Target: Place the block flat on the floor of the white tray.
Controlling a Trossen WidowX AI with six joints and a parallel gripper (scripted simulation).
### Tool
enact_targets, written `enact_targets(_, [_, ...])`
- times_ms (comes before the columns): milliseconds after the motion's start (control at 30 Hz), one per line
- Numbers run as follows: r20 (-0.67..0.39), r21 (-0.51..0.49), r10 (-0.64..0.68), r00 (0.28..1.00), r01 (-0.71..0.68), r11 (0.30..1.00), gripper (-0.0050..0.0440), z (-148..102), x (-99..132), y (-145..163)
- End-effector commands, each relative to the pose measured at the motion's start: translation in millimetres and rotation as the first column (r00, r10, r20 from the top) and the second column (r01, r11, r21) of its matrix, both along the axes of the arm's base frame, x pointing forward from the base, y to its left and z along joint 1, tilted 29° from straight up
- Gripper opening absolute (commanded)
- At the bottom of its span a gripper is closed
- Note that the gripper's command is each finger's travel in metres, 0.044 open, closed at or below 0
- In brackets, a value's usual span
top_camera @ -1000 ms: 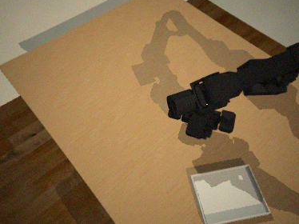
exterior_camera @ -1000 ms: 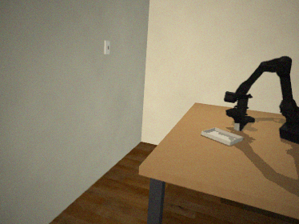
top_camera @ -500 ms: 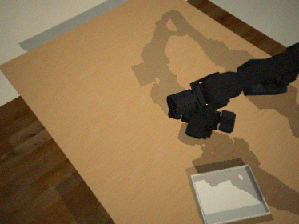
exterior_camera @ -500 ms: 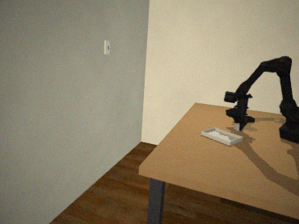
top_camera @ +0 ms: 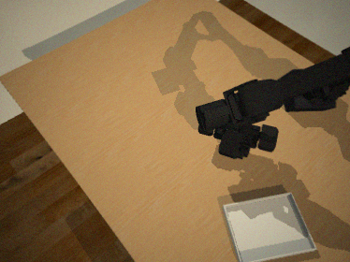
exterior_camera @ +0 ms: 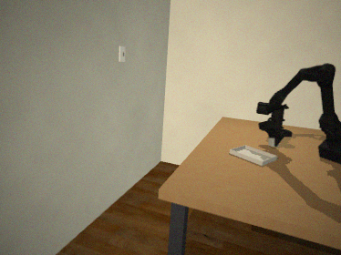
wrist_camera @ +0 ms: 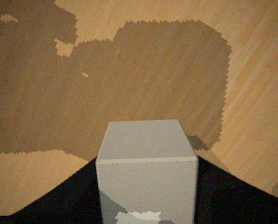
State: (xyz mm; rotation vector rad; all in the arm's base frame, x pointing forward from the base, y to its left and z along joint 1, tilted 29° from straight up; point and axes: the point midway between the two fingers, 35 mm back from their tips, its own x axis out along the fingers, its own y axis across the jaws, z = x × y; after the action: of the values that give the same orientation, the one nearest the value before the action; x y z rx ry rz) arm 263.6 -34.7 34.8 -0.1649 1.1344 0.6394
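My jaws are clamped on the pale grey square-faced block (wrist_camera: 146,165), one on each side, dark pads showing low at both edges of the wrist view. My black parallel-jaw gripper (top_camera: 240,142) hangs above the light wooden table top (top_camera: 108,117), the block clear of the wood with its shadow below. In the exterior view the block (exterior_camera: 273,141) shows just under the fingers, off the surface.

Step in hand, as I judge it: carry to the shallow white rectangular tray (top_camera: 299,217), which sits well back from the table's front edge, apart from me. To do it well: hold the squeeze firm, keep the block level, move across until centred over the tray floor, then lower straight down so the bottom face lands flat, not on the rim.

Nothing stands between me and the tray. The raised tray wall is the only thing to catch. Around: grey table leg (exterior_camera: 178,229), dark wood plank floor (top_camera: 33,201), small wall switch plate (exterior_camera: 121,54).
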Motion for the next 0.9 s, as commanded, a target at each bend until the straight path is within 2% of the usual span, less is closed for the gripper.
enact_targets(0, [0.038,-0.013,0.000,0.999,0.001,1.000,0.0000,22,2,-8])
enact_targets(433, [0.038,-0.013,0.000,0.999,0.001,1.000,0.0000,48,-7,-20])
enact_targets(867, [0.038,-0.013,0.000,0.999,0.001,1.000,0.0000,51,-8,-21])
